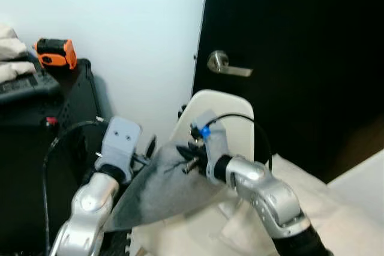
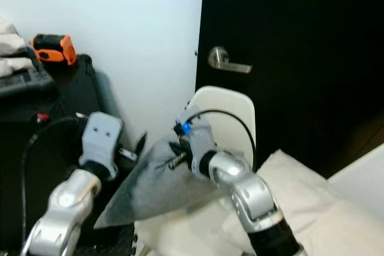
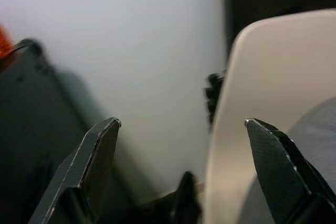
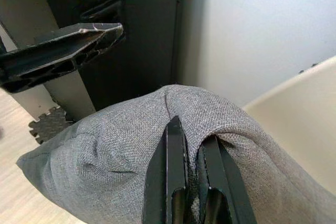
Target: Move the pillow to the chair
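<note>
The grey pillow [image 1: 165,187] was held clamped in the right gripper [image 4: 191,156], against the front of the white chair [image 1: 225,109]. The left gripper [image 3: 181,129] was spread apart beside the pillow's edge, gripping nothing.

White wall [image 1: 138,34], black door [image 1: 300,28], perhaps a cabinet [image 1: 54,124].

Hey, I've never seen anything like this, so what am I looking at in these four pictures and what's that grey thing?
This is a humanoid robot with two silver arms, each ending in a two-fingered black gripper. The two wide pictures come from a stereo camera on its head, looking down at its own arms. The other two come from cameras on its wrists, looking along the fingers. The grey thing is a pillow. The right gripper pinches a fold of its fabric. The left gripper is open beside it. Behind stands a white chair, in front of a black door and a white wall.
</note>
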Controlling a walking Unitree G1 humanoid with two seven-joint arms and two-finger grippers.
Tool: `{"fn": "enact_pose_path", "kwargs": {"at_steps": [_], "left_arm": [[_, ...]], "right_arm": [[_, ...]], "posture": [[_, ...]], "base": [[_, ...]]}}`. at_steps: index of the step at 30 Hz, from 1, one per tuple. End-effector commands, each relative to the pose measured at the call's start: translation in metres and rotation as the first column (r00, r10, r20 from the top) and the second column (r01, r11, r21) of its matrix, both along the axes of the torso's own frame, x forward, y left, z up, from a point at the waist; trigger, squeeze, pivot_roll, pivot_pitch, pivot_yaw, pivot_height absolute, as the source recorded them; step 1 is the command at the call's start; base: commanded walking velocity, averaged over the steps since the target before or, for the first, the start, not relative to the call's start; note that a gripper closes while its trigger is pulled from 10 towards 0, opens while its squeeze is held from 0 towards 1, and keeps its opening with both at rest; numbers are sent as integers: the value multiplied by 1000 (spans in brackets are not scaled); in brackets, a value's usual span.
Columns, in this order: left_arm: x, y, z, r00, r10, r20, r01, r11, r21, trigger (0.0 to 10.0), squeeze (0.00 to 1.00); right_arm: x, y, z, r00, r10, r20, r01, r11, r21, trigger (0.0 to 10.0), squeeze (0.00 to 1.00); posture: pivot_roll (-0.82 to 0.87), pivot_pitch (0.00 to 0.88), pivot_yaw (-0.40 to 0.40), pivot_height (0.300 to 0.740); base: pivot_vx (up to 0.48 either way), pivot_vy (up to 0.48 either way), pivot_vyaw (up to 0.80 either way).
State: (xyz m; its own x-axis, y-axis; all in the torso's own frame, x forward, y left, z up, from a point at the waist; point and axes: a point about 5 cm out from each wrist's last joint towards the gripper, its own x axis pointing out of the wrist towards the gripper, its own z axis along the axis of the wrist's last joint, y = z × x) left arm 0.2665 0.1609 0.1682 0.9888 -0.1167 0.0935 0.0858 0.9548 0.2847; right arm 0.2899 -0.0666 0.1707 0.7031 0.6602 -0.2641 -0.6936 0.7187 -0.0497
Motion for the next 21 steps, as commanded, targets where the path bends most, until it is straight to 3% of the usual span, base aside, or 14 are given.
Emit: {"fn": "enact_pose_path", "kwargs": {"at_steps": [1,9,17,21], "left_arm": [[1,1,-6,999,-1,-38,2,1000,7,10000,0],[-3,-13,-10,996,-63,-61,62,998,-7,10000,0],[-1,-17,-4,995,-88,-42,89,996,20,10000,0],[0,-17,4,995,-102,-19,103,993,55,10000,0]], "right_arm": [[-1,0,7,1000,1,25,0,1000,-4,10000,0],[-2,-2,5,1000,16,10,-16,996,-87,10000,0],[-4,-5,2,999,45,-24,-48,983,-176,10000,0],[-11,-4,-1,993,116,-30,-120,952,-282,10000,0]], "posture": [[100,0,-71,620],[94,0,-72,590],[93,0,-78,570],[95,0,-77,555]], "base": [[0,0,0],[0,0,0],[0,0,0],[0,0,0]]}}
